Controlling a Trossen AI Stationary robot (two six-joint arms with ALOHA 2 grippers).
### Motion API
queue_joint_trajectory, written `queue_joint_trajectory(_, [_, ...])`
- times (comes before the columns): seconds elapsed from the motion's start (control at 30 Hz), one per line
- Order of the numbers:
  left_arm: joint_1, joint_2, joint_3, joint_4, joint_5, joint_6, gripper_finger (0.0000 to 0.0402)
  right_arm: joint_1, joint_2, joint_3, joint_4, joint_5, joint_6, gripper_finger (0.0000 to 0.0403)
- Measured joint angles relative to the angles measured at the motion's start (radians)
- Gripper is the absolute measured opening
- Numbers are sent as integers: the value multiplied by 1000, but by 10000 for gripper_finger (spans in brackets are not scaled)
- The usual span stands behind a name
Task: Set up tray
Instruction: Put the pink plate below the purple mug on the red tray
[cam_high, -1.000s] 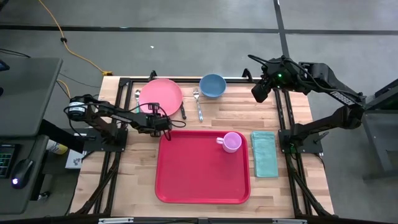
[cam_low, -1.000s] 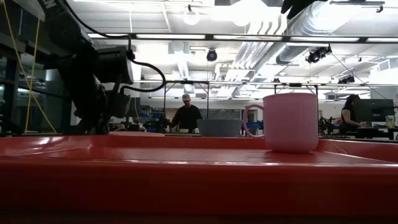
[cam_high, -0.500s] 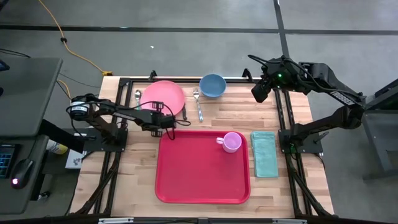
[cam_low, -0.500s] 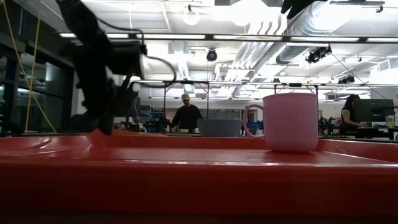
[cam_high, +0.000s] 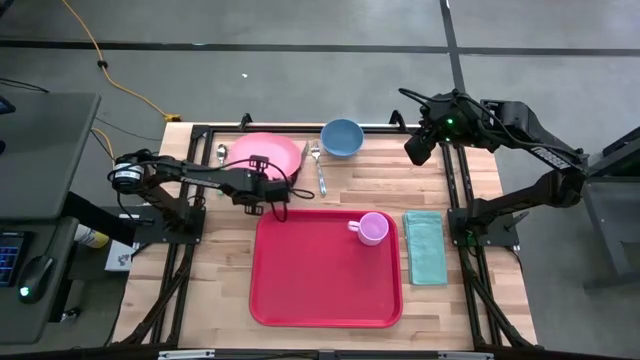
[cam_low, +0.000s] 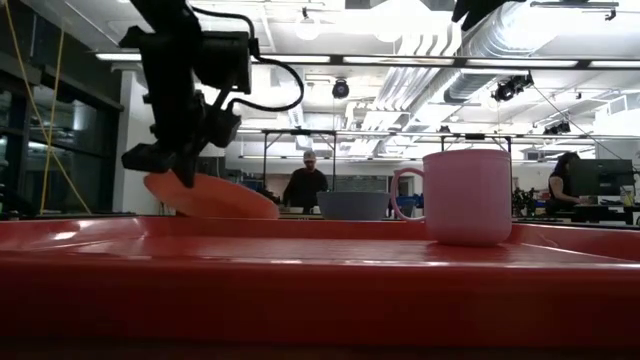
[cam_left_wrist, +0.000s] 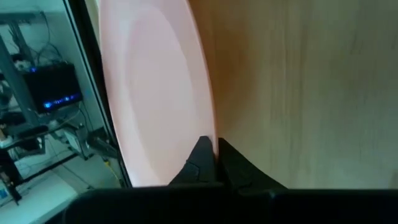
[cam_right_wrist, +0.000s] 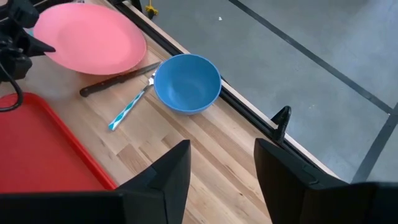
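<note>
The round pink plate (cam_high: 266, 150) is at the table's far left, tilted, with its near rim raised; in the low view the plate (cam_low: 215, 197) slopes down behind the tray's rim. My left gripper (cam_high: 270, 178) is shut on that rim. The large red tray (cam_high: 325, 285) lies flat at the table's middle near side. A pink mug (cam_high: 372, 228) stands upright on its far right corner. My right gripper (cam_high: 420, 148) hovers open over the far right of the table, touching nothing. My left gripper pinches the plate's near rim (cam_left_wrist: 208, 124) between its two fingers (cam_left_wrist: 200, 158), one above the plate and one below. The fingers reach in from the near left side, slanting steeply down. The held rim is lifted off the table and the plate slopes down away from it; whether its far rim touches the table I cannot tell.
A blue bowl (cam_high: 342, 137) sits at the far edge. A fork (cam_high: 318, 167) and a knife (cam_high: 295, 178) lie between plate and bowl, and a spoon (cam_high: 221, 154) lies left of the plate. A folded teal cloth (cam_high: 425, 247) lies right of the tray.
My left gripper has risen and shifted a little toward the table's right, carrying the plate's near rim up. The plate, flat on the table a second ago, now stands tilted and has moved slightly right, over the knife.
</note>
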Motion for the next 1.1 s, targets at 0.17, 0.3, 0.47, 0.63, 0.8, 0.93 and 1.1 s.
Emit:
queue_joint_trajectory(0.17, [-24, -30, 10, -50, 5, -38, 12, 0, 0, 0, 0, 0, -12, 157])
queue_joint_trajectory(0.3, [-35, -82, 10, -91, 6, -79, 12, 0, 0, 0, 0, 0, -25, 153])
queue_joint_trajectory(0.47, [-40, -162, 10, -154, -3, -125, 12, 0, 0, 0, 1, 0, -30, 153])
queue_joint_trajectory(0.63, [-69, -251, 23, -159, 44, -132, 12, 0, 0, 0, 3, 1, -46, 158])
queue_joint_trajectory(0.8, [-123, -300, 104, -147, 52, -73, 12, 0, 0, 0, 7, 3, -55, 155])
queue_joint_trajectory(0.93, [-171, -304, 181, -146, 70, 14, 12, 0, 0, 0, 17, 6, -71, 155])
queue_joint_trajectory(1.1, [-268, -304, 245, -151, 138, 89, 12, 0, 0, 0, 19, 12, -72, 158])
